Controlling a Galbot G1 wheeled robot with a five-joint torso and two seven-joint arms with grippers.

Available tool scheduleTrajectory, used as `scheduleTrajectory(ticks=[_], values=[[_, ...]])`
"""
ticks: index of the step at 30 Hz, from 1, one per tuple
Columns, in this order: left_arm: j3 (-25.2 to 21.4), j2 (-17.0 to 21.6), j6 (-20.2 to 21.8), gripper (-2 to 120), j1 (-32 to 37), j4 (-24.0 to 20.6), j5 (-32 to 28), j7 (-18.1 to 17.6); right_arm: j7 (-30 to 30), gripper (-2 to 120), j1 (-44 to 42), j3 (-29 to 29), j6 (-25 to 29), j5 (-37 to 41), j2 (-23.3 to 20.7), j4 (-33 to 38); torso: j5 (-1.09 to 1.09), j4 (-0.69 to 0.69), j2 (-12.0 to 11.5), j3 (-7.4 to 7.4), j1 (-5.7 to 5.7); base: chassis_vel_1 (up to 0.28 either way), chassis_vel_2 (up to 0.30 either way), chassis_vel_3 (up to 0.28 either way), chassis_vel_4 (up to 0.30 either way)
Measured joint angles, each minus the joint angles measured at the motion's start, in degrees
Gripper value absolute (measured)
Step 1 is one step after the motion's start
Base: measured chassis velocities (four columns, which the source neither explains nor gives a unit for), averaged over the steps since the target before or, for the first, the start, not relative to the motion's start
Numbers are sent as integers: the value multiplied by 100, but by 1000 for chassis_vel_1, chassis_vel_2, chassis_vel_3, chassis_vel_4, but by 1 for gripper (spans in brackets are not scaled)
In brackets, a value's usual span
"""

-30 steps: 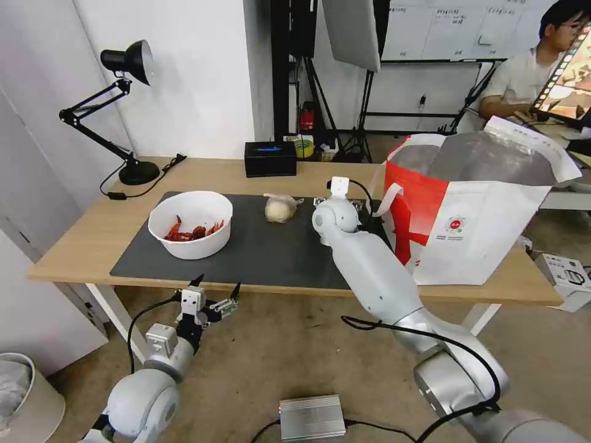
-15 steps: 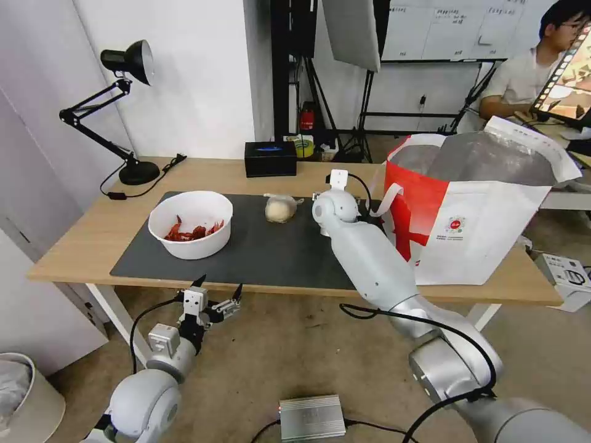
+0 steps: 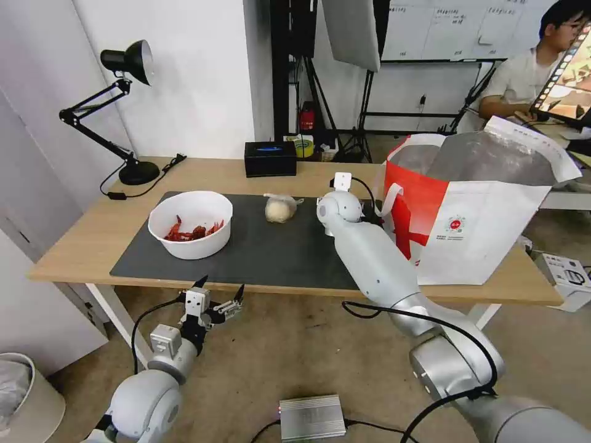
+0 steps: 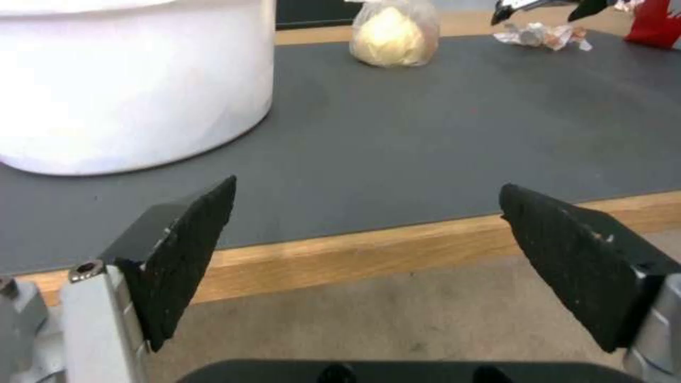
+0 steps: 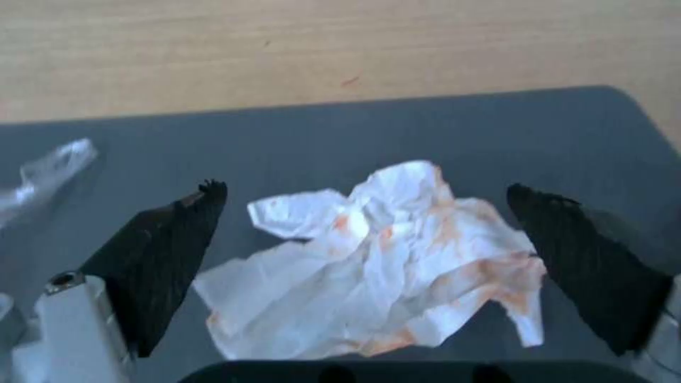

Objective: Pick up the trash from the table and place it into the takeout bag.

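On my right wrist camera the crumpled tissue [image 5: 397, 260] sits squarely between the two black fingers [image 5: 170, 250] of the right gripper [image 5: 365, 202], which stand wide apart with dark mat showing on either side of the paper. The tissue is white with orange stains and lies flat on the grey mat [image 5: 497, 127]; neither finger touches it that I can see. Beyond the fingertips the mat ends and bare wood of the table [image 5: 340, 48] begins.

From the head camera I cannot see the tissue at all: the right arm's wrist [image 3: 337, 206] covers that spot, close beside the red side of the takeout bag [image 3: 486, 227], which stands upright and open on the table [image 3: 80, 246].

The left gripper [image 3: 218, 289] is held in front of the near table edge, jaws spread wide and holding nothing. Its own camera looks along the mat between its fingers [image 4: 191, 234]: the white bowl [image 4: 135, 80] is ahead toward one finger, the knotted bag of white food [image 4: 393, 32] farther ahead between them, and far off the tissue [image 4: 542, 36] with the right gripper's dark fingertips [image 4: 546, 6] just over it. The head view adds the red shells inside the bowl [image 3: 191, 231] and the knotted bag [image 3: 280, 208] well apart from it on the mat.
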Motion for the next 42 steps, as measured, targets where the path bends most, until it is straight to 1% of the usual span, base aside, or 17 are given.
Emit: scheduleTrajectory(ticks=[9,29,32,34,35,38,39,42], values=[[-70,48,50,100,-4,-72,-22,11,-71,100,-23,35,-142,34,10,-31,0,0,0,0,0,0,0,0,0],[-54,39,57,100,-50,-97,-36,10,-70,100,-34,134,-163,122,4,-140,0,0,0,0,0,0,0,0,0],[-46,37,57,100,-51,-97,-36,9,-67,97,-34,134,-161,133,-3,-136,0,0,0,0,0,0,0,0,0],[-38,36,57,100,-53,-100,-36,7,-59,88,-34,134,-157,142,-12,-125,0,0,0,0,0,0,0,0,0],[-38,36,57,100,-53,-100,-36,7,-59,88,-34,134,-157,142,-12,-125,0,0,0,0,0,0,0,0,0],[-32,52,57,100,-59,-108,-37,2,-38,74,-38,127,-152,163,-32,-87,0,0,0,0,0,0,0,0,0],[-32,52,57,100,-59,-108,-37,2,-38,74,-38,127,-152,163,-32,-87,0,0,0,0,0,0,0,0,0],[-30,62,56,100,-63,-110,-40,0,-8,61,-45,123,-148,211,-40,-59,0,0,0,0,0,0,0,0,0]])
